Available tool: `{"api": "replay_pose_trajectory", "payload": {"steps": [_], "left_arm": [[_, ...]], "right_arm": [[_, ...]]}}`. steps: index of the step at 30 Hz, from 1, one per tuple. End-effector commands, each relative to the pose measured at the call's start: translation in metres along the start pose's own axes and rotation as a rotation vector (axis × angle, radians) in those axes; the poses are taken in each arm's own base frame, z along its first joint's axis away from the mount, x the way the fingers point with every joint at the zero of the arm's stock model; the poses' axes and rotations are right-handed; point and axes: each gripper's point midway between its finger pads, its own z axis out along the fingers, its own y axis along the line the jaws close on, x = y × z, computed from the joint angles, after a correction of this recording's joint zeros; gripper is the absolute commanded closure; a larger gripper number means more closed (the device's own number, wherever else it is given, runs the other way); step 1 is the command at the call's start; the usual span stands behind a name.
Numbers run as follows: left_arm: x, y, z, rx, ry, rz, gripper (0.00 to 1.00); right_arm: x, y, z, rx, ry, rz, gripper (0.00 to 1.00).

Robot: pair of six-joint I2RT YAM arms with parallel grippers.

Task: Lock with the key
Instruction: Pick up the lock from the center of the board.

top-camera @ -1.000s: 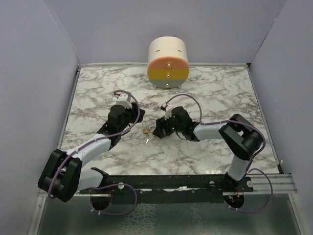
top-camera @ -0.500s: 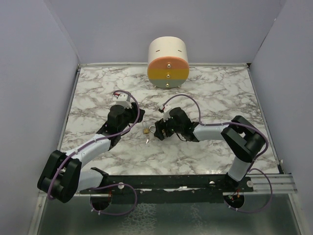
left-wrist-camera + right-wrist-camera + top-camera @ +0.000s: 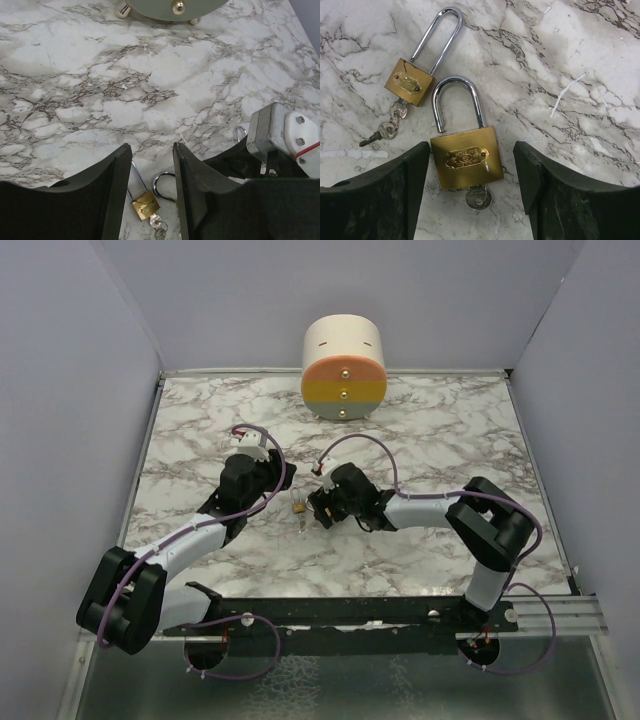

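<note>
The large padlock (image 3: 466,159) has been straddled by the right gripper (image 3: 470,147), spread ready for clamping. The left gripper (image 3: 152,160) is held apart near it.

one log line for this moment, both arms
left gripper open by small padlock | right gripper open, flanking large padlock | shackle open | key inserted
</note>
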Motion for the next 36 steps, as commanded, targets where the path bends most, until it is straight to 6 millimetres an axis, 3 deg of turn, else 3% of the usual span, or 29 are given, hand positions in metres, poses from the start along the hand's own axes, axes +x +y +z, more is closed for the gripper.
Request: {"api": "replay_pose_trajectory", "payload": {"steps": [1,9,15,23,36], "left_arm": [[-0.016,-0.002,0.001,0.0,-0.04,0.009,0.58],[-0.021,-0.002,-0.001,0.0,-0.055,0.009,0.57],[-0.024,-0.003,-0.002,0.003,-0.064,0.007,0.57],[-0.026,-0.004,-0.003,0.006,-0.071,0.002,0.57],[-0.026,-0.002,-0.005,-0.001,-0.074,-0.002,0.57]], "right_arm": [[0.069,-0.013,0.001,0.084,0.23,-0.023,0.34],[0.087,-0.022,-0.003,0.166,0.296,-0.016,0.39],[0.101,-0.025,-0.008,0.204,0.343,-0.01,0.36],[0.109,-0.017,-0.015,0.219,0.372,-0.002,0.31],[0.12,-0.003,-0.019,0.197,0.417,-0.011,0.32]]}}
